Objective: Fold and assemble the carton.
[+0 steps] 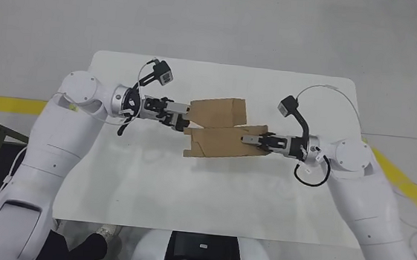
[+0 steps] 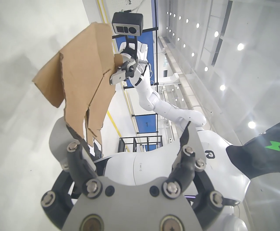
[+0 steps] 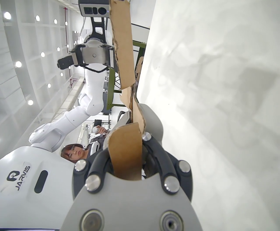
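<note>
My right tool (image 1: 251, 140) is clamped on the carton (image 1: 217, 113); my left tool (image 1: 184, 121) is apart at its far edge. I'd close left on one panel only, then pull it square.

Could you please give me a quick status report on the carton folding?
Left gripper: jaws open, at one end of the carton. Right gripper: jaws shut on the carton, held off the table. Nothing seen in the way.

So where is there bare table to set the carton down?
Bare table lies between the carton and the near edge, and along the far edge. Crowded: the middle, with left gripper and right gripper at the carton.
</note>
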### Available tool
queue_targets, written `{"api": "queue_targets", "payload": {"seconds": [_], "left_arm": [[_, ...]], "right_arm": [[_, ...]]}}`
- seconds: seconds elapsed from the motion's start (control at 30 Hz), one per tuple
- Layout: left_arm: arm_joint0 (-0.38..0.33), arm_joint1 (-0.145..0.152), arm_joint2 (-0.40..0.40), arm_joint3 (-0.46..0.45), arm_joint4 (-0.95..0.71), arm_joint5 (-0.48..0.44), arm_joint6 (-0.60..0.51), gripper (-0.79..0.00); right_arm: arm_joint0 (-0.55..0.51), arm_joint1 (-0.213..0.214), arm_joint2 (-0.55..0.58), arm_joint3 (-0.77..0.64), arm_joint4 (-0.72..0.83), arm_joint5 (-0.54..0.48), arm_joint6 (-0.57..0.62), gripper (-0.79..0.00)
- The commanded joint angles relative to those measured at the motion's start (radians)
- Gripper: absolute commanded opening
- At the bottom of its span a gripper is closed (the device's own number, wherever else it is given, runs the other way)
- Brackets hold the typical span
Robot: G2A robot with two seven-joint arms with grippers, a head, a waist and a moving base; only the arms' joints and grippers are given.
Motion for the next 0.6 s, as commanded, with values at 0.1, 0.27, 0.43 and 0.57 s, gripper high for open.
{"api": "queue_targets", "payload": {"seconds": [0.1, 0.27, 0.43, 0.57], "left_arm": [[0.015, 0.007, -0.016, -0.040, 0.003, 0.009, 0.009, 0.000], [0.014, 0.005, -0.009, -0.044, 0.003, 0.013, 0.025, 0.000], [0.006, 0.003, -0.002, -0.023, 0.011, 0.014, 0.048, 0.000], [0.001, 0.002, -0.001, -0.014, 0.012, 0.011, 0.056, 0.000]], "right_arm": [[0.000, -0.001, -0.008, -0.006, -0.001, 0.004, -0.005, -0.785], [-0.001, -0.001, -0.016, -0.015, -0.009, 0.008, -0.008, -0.785], [-0.003, -0.001, -0.018, -0.017, 0.012, 0.001, 0.002, -0.785], [-0.002, -0.001, -0.019, -0.015, 0.022, 0.000, 0.011, -0.785]]}}
